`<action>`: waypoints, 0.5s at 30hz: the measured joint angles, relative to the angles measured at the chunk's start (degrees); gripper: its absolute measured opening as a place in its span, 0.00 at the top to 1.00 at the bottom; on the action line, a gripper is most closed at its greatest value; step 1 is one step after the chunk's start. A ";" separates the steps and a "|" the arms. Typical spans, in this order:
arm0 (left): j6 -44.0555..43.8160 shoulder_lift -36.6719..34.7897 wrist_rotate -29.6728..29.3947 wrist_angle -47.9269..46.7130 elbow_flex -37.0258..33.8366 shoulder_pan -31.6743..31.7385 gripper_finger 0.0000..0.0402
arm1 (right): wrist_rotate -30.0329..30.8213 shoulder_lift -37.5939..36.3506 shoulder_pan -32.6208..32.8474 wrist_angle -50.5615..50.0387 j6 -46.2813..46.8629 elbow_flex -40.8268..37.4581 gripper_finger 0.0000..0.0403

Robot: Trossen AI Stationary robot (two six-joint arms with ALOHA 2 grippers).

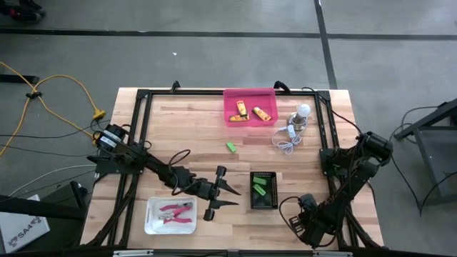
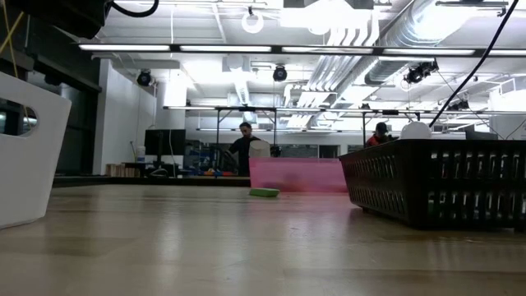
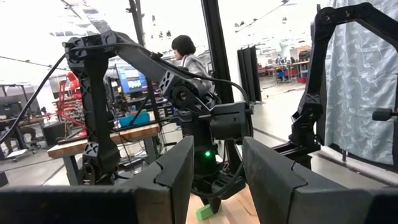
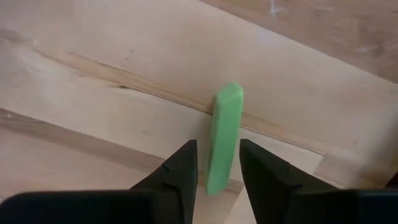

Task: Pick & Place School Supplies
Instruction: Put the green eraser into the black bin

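Note:
My left gripper (image 1: 237, 198) (image 3: 217, 162) hangs open over the table's middle, between the white tray (image 1: 151, 218) and the black basket (image 1: 274, 191), touching nothing. The tray holds the pink-handled tools (image 1: 177, 213). Green blocks (image 1: 258, 185) lie in the basket. One green block (image 1: 230, 146) (image 2: 264, 192) lies flat on the wood. Yellow-orange pieces (image 1: 251, 111) lie in the pink bin (image 1: 230, 107). My right gripper (image 1: 298, 223) (image 4: 219, 163) is open near the near edge; its fingers stand on either side of another green block (image 4: 222, 134) on the wood.
A white bulb (image 1: 303, 109) with its coiled cable (image 1: 285, 139) lies right of the pink bin. A black frame (image 1: 143, 96) runs around the table's edge. Bare wood (image 1: 186, 128) shows on the far left part. People stand in the room beyond (image 2: 245, 144).

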 joint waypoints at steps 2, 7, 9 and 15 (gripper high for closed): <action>0.00 0.00 0.02 0.00 0.00 -0.02 0.67 | 0.00 0.00 0.00 -0.02 -0.04 0.00 0.74; -0.02 0.00 0.02 0.00 0.00 -0.02 0.67 | 0.00 0.00 0.00 -0.34 -0.27 -0.01 0.81; -0.04 0.00 0.02 0.00 0.00 -0.02 0.67 | 0.00 0.00 0.00 -0.39 -0.36 0.00 0.84; -0.10 0.00 0.02 0.00 0.00 -0.02 0.67 | -0.02 -0.02 0.00 -0.44 -0.52 0.00 0.91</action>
